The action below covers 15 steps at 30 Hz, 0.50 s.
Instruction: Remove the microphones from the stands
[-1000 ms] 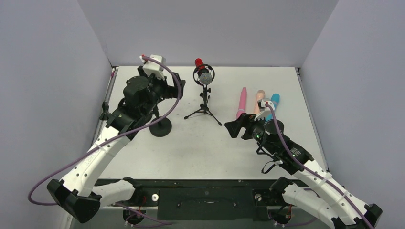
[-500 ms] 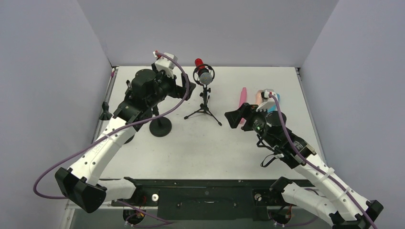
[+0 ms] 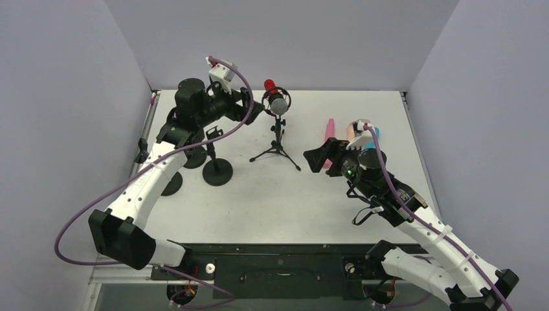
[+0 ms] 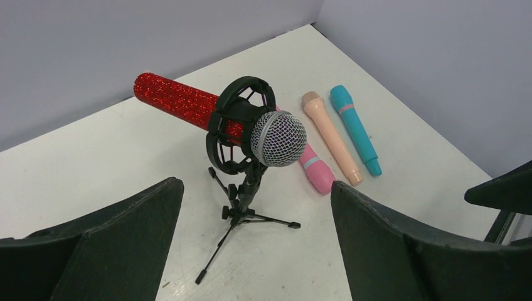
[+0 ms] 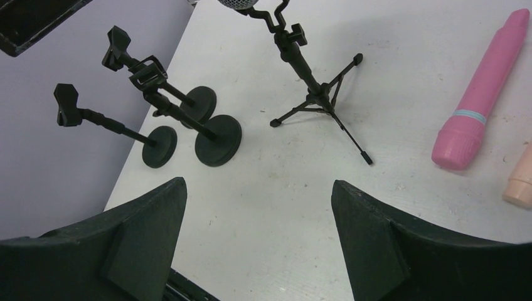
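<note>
A red glitter microphone [image 3: 271, 87] with a silver mesh head sits in a black shock mount on a small tripod stand [image 3: 278, 146] at the back middle of the table. In the left wrist view the microphone [image 4: 188, 100] lies level in its mount, head towards me, above the stand [image 4: 241, 200]. My left gripper [image 3: 254, 109] is open and empty, just left of the microphone and apart from it; it also shows in its wrist view [image 4: 257, 183]. My right gripper [image 3: 316, 159] is open and empty, right of the tripod, above bare table [image 5: 258, 182].
A pink microphone [image 3: 329, 131], a peach one [image 4: 329, 135] and a teal one [image 3: 373, 135] lie side by side at the right. Three empty round-base stands [image 3: 217, 170] stand at the left, also in the right wrist view [image 5: 216, 132].
My left gripper has swung right and back, from over the round-base stands to beside the microphone. My right gripper has risen slightly, then slowed.
</note>
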Each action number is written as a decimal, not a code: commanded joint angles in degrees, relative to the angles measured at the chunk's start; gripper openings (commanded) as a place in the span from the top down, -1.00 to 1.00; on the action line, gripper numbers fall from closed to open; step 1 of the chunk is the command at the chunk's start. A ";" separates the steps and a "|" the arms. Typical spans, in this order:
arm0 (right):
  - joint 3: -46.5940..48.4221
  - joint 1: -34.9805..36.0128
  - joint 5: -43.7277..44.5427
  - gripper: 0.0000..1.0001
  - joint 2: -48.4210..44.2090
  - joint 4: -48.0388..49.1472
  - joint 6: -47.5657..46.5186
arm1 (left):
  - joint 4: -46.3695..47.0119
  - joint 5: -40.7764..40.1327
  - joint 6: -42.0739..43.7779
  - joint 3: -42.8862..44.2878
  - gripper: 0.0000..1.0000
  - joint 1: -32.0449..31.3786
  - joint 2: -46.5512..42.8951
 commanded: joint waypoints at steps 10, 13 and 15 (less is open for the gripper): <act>-2.41 -0.35 0.31 -0.62 -4.51 -1.91 0.73 | 13.01 17.33 -0.70 5.72 -0.32 5.86 8.06; -2.60 -0.35 0.20 -0.62 -4.84 -2.29 0.61 | 13.92 19.27 -1.38 7.42 -0.25 5.96 9.98; -2.75 -0.35 0.14 -0.62 -5.09 -2.39 0.57 | 14.03 20.01 -1.75 9.51 -0.21 5.98 11.52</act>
